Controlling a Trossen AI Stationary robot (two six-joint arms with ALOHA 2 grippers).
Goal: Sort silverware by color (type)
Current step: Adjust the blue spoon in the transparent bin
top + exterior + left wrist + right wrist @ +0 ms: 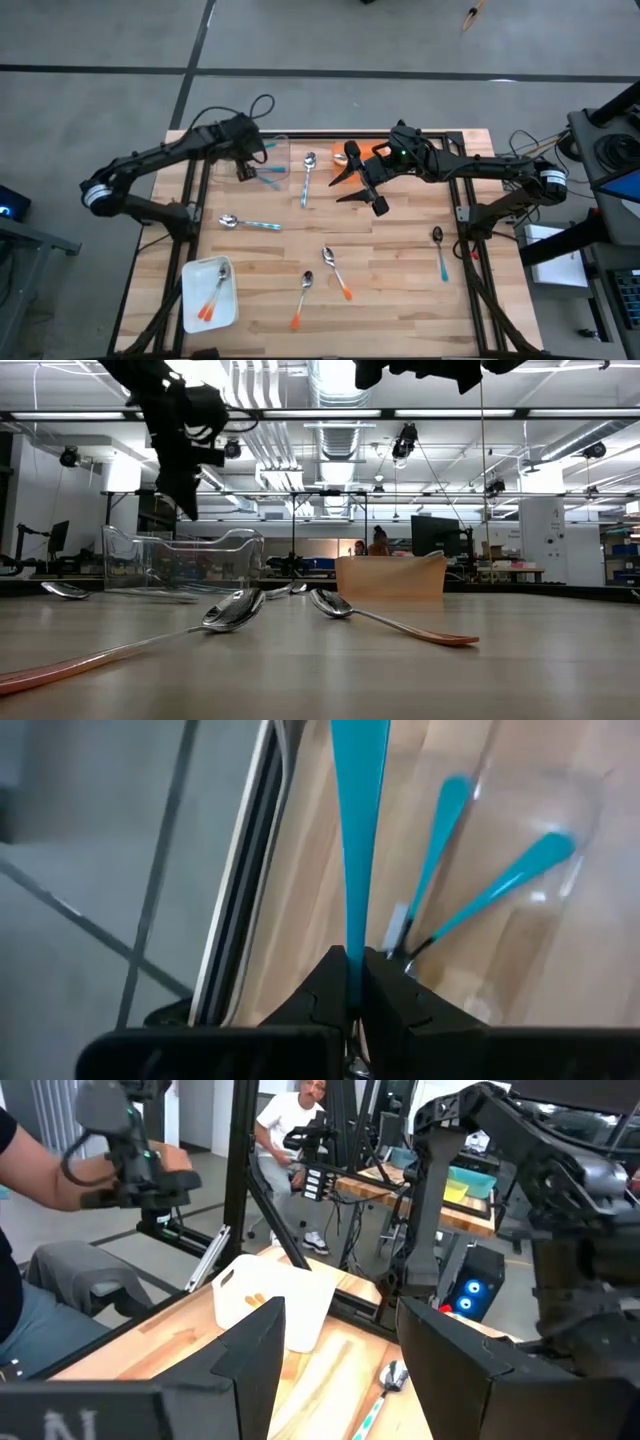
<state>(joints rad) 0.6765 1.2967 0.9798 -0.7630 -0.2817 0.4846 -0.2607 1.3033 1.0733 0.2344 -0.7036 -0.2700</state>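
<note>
Left gripper jaws clamped on a teal spoon handle, over the clear bin at table 11 o'clock holding 2 teal-handled spoons. Right gripper jaws partly open, empty, by the orange bin at 12 o'clock. Other spoons scattered; white tray at 7 o'clock. No readable writing.

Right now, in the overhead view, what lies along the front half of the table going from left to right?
White rectangular tray holding orange-handled spoons → orange-handled silver spoon → second orange-handled silver spoon → dark-bowled spoon with a teal handle.
</note>
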